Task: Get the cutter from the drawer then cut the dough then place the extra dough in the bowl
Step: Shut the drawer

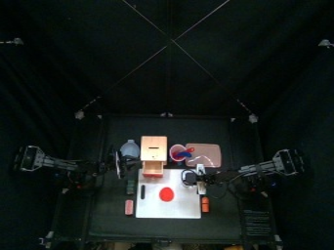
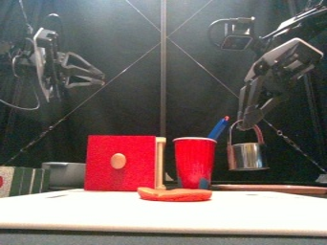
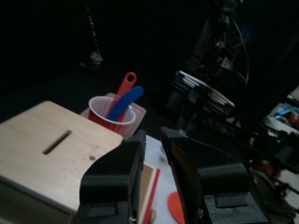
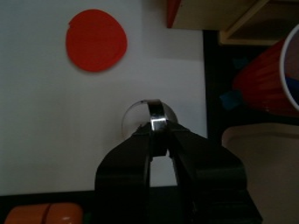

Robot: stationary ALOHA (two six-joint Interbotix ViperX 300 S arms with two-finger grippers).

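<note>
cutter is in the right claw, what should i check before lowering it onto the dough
1. Right claw shut on the cutter by its strap handle: ok.
2. Cutter centred over the dough: not ok, it hangs off to the right arm's side.
3. Dough flat on the white cutting board: ok.
4. Left claw clear of the board: ok, raised at left.
5. Bowl empty for scraps: cannot tell.

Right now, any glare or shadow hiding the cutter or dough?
Front view: cutter well lit, glints on its metal. Right wrist view: glint on its handle in the right gripper; dough unshadowed. Top view: board bright, booth around it dark.
</note>
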